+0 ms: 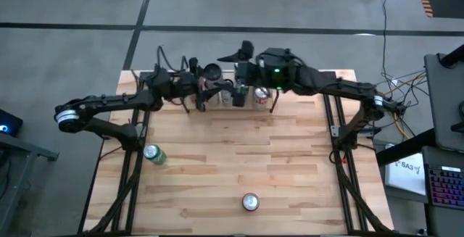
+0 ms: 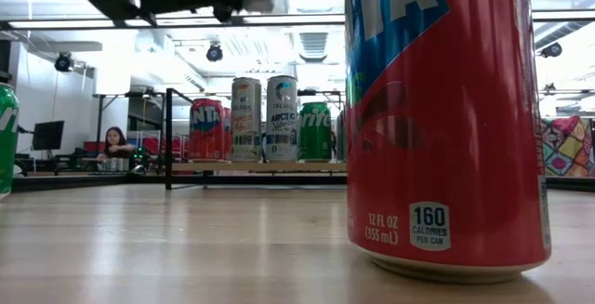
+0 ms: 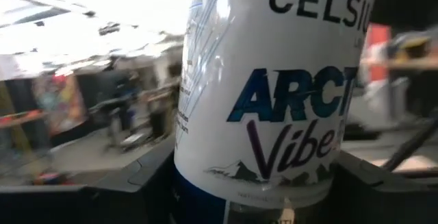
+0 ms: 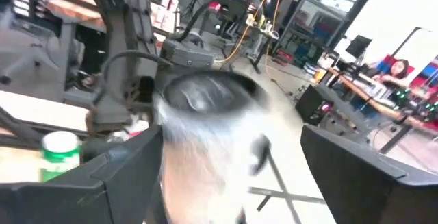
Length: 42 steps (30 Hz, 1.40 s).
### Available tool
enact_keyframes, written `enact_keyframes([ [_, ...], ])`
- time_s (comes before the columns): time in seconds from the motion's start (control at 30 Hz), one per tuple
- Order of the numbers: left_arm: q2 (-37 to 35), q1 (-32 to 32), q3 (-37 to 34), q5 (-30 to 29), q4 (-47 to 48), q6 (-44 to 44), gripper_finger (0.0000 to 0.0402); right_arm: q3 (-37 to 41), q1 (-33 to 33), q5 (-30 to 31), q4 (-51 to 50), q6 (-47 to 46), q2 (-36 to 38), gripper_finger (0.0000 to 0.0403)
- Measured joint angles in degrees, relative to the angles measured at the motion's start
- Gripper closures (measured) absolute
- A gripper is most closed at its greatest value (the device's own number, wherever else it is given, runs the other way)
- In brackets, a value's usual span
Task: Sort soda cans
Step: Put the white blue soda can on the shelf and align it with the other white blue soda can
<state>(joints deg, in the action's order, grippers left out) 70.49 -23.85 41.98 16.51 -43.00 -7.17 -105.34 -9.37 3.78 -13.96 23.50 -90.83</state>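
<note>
A white soda can (image 3: 267,94) with blue lettering stands upright between the fingers of my left gripper (image 3: 253,196), which is shut on it over the table's far edge (image 1: 215,92). My right gripper (image 1: 245,85) faces it from the right and is open. In the right wrist view a blurred pale can with a dark top (image 4: 205,135) sits between my right gripper's (image 4: 229,176) fingers, with a gap beside one finger. I cannot tell whether it is the same can. More soda cans (image 2: 265,118) stand in a row at the far edge. My left gripper pinches the white can's lower body (image 3: 198,176) between its two fingers, one on each side. The fingers come at it about level, from the table's left. The can sits upright in the hold. Its base is out of the frame.
A green can (image 1: 154,154) stands near the table's left edge. A red can (image 1: 250,202) stands near the front edge, filling the low view's right half (image 2: 446,118). The far row holds red (image 2: 206,129), silver (image 2: 246,118), white (image 2: 282,118) and green (image 2: 315,131) cans.
</note>
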Motion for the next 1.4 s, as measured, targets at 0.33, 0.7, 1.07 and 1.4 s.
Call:
enact_keyframes([
  [0.33,-5.1,8.7,-9.0,3.7,-19.0,4.8,0.0167,9.7,1.7,-12.2,-4.2,-10.1,8.6,0.0068],
  [0.7,-3.2,13.4,-8.9,-0.9,-20.5,5.4,0.0167,26.3,5.0,-6.8,12.8,-10.8,8.9,0.0067],
  [1.07,4.6,13.3,-3.3,-1.2,-20.4,5.6,0.0167,26.7,5.1,-6.9,12.5,-10.7,8.1,0.0067],
  [1.4,10.8,13.5,2.6,-1.1,-21.6,6.0,0.0167,26.6,4.9,-6.4,12.4,-9.7,8.1,0.0067],
])
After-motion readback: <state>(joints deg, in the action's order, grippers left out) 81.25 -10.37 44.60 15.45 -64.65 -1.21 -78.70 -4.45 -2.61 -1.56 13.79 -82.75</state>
